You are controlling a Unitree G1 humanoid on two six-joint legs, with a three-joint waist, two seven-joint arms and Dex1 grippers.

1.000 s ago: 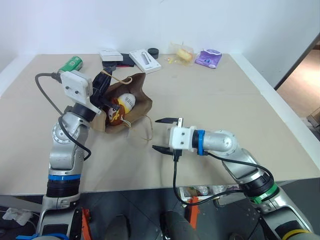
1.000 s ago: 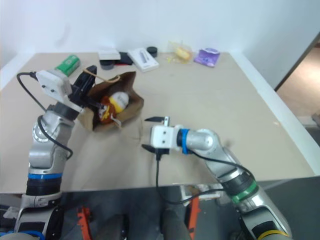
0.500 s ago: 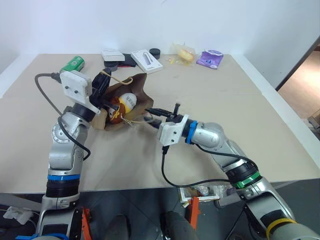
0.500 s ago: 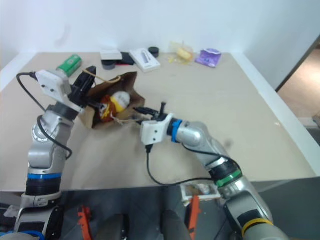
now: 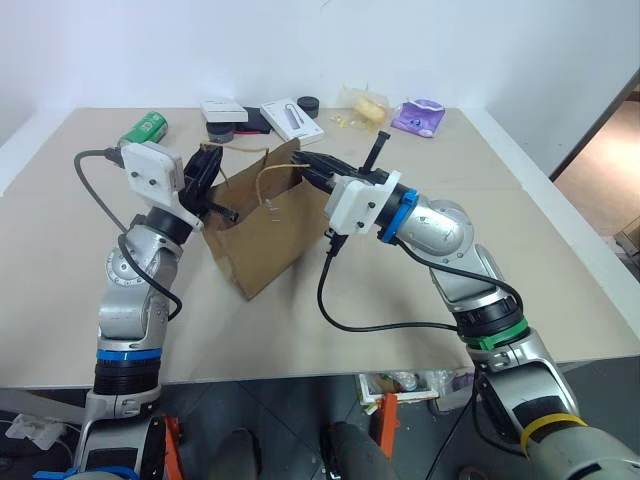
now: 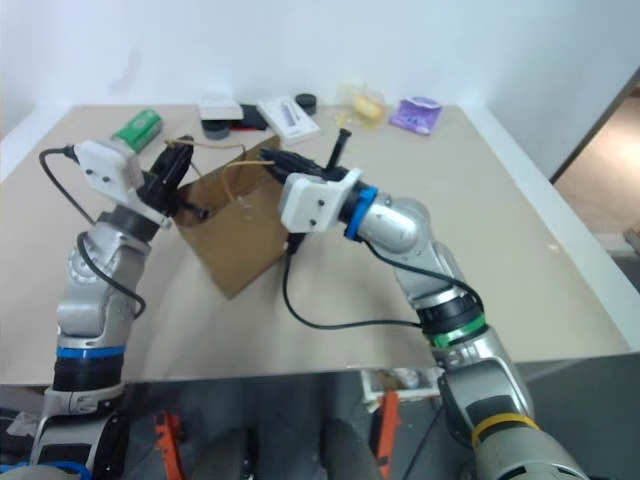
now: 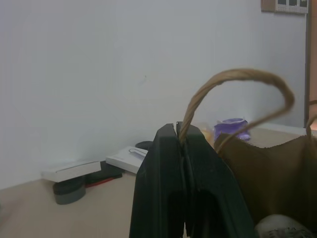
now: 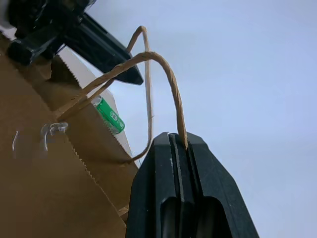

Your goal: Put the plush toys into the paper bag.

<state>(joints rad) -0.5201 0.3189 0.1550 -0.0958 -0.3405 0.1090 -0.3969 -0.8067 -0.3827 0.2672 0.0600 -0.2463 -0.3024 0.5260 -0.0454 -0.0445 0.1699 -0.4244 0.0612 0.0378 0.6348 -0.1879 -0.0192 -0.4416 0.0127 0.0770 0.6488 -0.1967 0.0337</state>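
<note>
With each pincer clamped on its own loop handle, the paper bag (image 5: 262, 232) stands upright on the bench (image 5: 420, 230), mouth up, so whatever is inside stays put

Left to right:
- green can (image 5: 143, 128) lies at the far left of the bench, well clear of the bag
- left pincer (image 7: 182, 130): fingers pressed together on the loop of one twisted handle (image 7: 237, 79) above the bag's left rim; judging by the pose, it's there to keep that side up
- bag sits between the two arms. Left wrist view catches a pale rounded bit (image 7: 285, 227) low inside the bag, probably one of the plush toys, can't confirm which. No toys lying on the open bench, so I'd judge both are inside
- right pincer (image 8: 179, 140): closed on the other handle (image 8: 148, 57), held above the right rim; loop is slack
- white boxes (image 5: 292, 120), wrapped yellow item (image 5: 366, 104) and purple pouch (image 5: 418, 116) line the far edge, not part of the job

Two-handle hold reads as standing the bag up; task looks near done
</note>
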